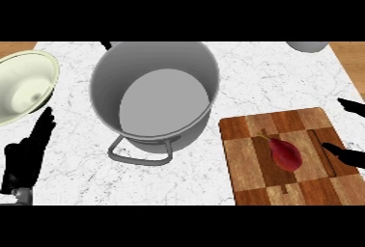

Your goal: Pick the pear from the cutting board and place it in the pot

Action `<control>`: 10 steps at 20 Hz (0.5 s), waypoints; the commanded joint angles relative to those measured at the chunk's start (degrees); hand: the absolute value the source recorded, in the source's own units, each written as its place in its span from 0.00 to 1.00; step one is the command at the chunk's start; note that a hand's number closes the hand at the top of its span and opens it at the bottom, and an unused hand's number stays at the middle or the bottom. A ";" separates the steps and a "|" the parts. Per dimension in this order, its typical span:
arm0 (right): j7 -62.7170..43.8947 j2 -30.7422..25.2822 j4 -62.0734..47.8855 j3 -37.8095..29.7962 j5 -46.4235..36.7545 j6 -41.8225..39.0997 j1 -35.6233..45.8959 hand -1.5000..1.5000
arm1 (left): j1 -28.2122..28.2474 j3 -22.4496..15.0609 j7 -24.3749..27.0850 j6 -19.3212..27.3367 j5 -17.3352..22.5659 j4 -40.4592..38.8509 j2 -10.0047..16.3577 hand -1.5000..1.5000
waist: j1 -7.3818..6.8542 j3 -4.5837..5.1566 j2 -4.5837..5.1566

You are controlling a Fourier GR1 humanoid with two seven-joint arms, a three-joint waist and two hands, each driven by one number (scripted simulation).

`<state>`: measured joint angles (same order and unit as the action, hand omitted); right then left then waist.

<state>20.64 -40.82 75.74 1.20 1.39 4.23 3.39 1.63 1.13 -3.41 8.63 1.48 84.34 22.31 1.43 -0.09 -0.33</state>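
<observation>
No writing, label, brand, number or sign can be read on the pot, cutting board or pear.

One steel pot mid-frame, one red pear, one wooden cutting board lower right, one cream bowl upper left, one grey vessel at the top right edge, and two black hands: left hand and right hand.

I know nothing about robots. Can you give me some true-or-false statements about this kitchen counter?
1. The dark red pear lies on the checkered wooden cutting board. True.
2. The big grey metal pot holds the pear. False: nothing lies in the pot.
3. The robot's right hand is curled round the pear. False: its fingers are straight, beside the pear and apart from it.
4. The pale cream bowl stands left of the pot. True.
</observation>
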 commanded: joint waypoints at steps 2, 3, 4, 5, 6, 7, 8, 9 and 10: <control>7.64 -1.24 2.18 -4.95 -1.49 -2.04 -8.00 0.00 | -1.85 1.28 -1.47 -1.11 -1.29 -1.05 -0.44 0.50 | -0.98 0.09 0.27; 9.17 -0.96 -1.28 -4.97 -1.94 -2.63 -5.28 0.00 | 4.48 0.22 -5.96 -0.49 -1.77 9.82 0.67 0.50 | -1.60 0.05 0.22; 5.89 -2.58 5.67 -5.05 -1.97 -4.12 -9.74 0.00 | -2.31 1.60 -1.65 -1.88 -1.31 -1.00 -0.43 0.50 | -0.85 0.11 0.26; 4.19 -4.08 3.94 -3.24 -3.28 -6.18 -7.01 0.00 | -0.99 1.54 -0.82 -1.84 -1.42 -0.28 -0.16 0.50 | -1.14 0.12 0.29; -3.35 -6.36 8.73 -1.68 -3.84 -6.66 -6.06 0.00 | 1.35 2.62 -0.14 -3.32 0.38 0.36 0.95 0.50 | -1.28 0.19 0.21; -4.49 -7.73 7.33 -2.11 -3.60 -9.07 -4.05 0.00 | 1.15 0.28 -3.54 -2.12 -1.21 4.16 -0.26 0.50 | -1.57 0.13 0.23; -7.07 -9.43 11.23 -2.31 -3.14 -10.56 -6.08 0.00 | 1.04 0.63 -3.48 -0.58 -1.38 4.22 -1.38 0.50 | -1.19 0.16 0.15; -10.86 -9.05 14.01 -0.70 -4.27 -10.46 -5.14 0.00 | -2.60 0.98 -5.13 -0.58 -1.88 1.90 -0.78 0.50 | -0.96 0.18 0.22; -14.63 -9.85 13.48 0.15 -4.26 -12.06 -1.05 0.00 | 0.74 3.18 -3.16 -4.58 0.57 2.69 2.51 0.50 | -2.00 0.19 0.26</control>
<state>15.32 -47.62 84.69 -0.47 -1.83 -3.88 -1.10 1.71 2.52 -6.33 6.70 0.70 86.71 22.57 0.19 0.04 -0.13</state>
